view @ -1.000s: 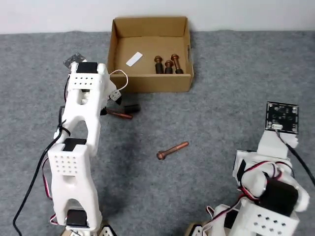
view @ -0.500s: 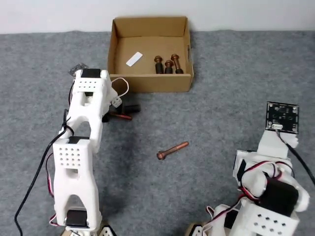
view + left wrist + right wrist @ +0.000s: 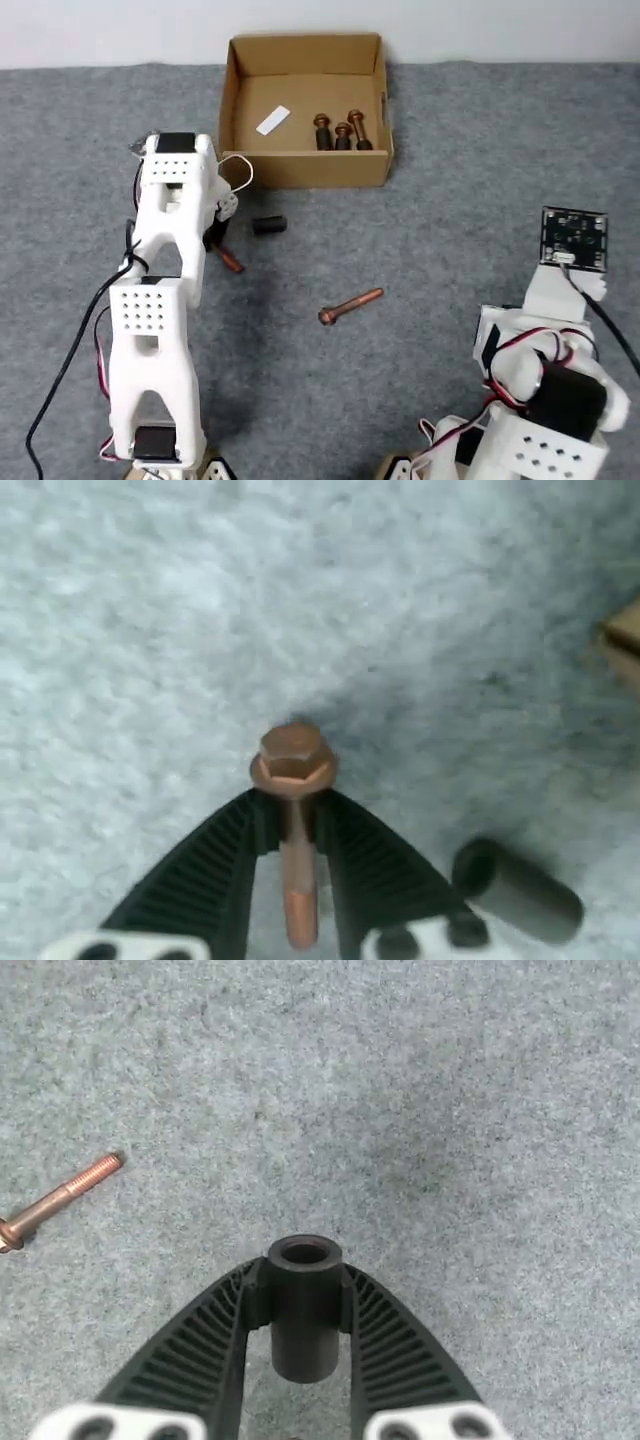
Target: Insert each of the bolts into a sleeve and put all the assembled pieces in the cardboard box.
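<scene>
My left gripper [image 3: 292, 815] is shut on a copper bolt [image 3: 292, 780], held just above the grey carpet; in the high view the same bolt [image 3: 229, 259] pokes out beside the left arm. A loose black sleeve [image 3: 268, 225] lies on the carpet near it, also seen as a sleeve [image 3: 518, 890] in the left wrist view. My right gripper [image 3: 300, 1310] is shut on another black sleeve [image 3: 303, 1305], bore facing outward. A second copper bolt [image 3: 350, 305] lies loose mid-table, the same bolt [image 3: 58, 1203] showing in the right wrist view. The cardboard box [image 3: 305, 168] holds three assembled pieces [image 3: 340, 130].
A white slip of paper [image 3: 272, 120] lies inside the box. The right arm's base [image 3: 545, 400] sits at the near right corner with a camera board [image 3: 573, 238] raised above it. Open carpet stretches between the two arms.
The left arm came down and shut its gripper on the bolt, whose tip swung from pointing at the loose sleeve to pointing down-right. The right arm kept still.
</scene>
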`<action>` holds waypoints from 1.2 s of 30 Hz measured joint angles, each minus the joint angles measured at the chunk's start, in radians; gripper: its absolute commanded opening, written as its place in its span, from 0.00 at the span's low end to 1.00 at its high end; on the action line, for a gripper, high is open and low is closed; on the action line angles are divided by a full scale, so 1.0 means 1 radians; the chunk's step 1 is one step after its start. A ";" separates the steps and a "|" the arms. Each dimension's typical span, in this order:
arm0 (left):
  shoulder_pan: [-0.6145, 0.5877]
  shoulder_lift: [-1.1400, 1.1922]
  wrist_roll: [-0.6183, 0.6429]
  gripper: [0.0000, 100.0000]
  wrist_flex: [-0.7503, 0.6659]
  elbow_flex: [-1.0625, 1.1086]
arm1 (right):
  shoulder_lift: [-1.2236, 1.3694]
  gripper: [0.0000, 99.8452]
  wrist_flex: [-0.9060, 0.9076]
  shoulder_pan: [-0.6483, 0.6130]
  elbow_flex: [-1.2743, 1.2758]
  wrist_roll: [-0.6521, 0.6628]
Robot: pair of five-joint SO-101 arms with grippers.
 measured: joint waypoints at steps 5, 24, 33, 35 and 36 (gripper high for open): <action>0.087 -0.135 0.000 0.00 0.009 -0.005 | -0.002 0.01 0.005 -0.025 -0.055 0.000; 0.471 -1.355 -0.081 0.00 -0.028 0.890 | -0.132 0.01 0.115 -0.235 -0.147 -0.212; 0.474 -1.926 -0.319 0.00 -0.279 1.281 | -0.236 0.01 0.028 -0.465 0.026 -0.385; 0.473 -2.019 -0.348 0.00 -0.338 1.326 | -0.262 0.01 -0.015 -0.516 0.054 -0.390; 0.473 -2.056 -0.354 0.00 -0.365 1.346 | -0.284 0.01 -0.035 -0.546 0.066 -0.390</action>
